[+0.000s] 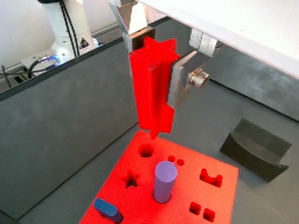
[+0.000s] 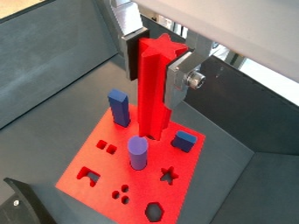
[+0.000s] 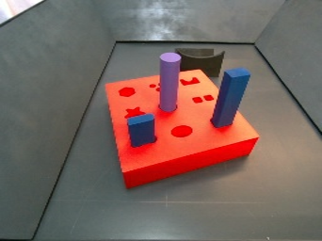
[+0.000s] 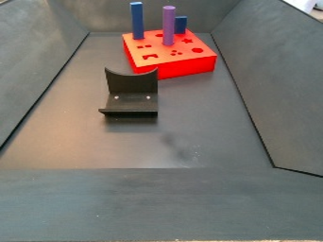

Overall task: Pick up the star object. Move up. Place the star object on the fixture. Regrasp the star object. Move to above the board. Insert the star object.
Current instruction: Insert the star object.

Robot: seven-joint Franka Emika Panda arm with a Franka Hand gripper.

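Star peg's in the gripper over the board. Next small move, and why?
Probably a small sideways shift to bring the star object over the star hole, then descend. The gripper holds it upright above the board, but in both wrist views its lower end sits off that hole, near the purple cylinder.

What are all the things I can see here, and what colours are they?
board: one, red, on the grey floor, with dark shaped holes.
purple cylinder: one, standing upright in the board.
blue pegs: two, a tall one and a short one, both in the board.
fixture: one, black, on the floor apart from the board.
star object: one, red, upright between the fingers, above the board.
gripper: one, silver fingers, above the board.
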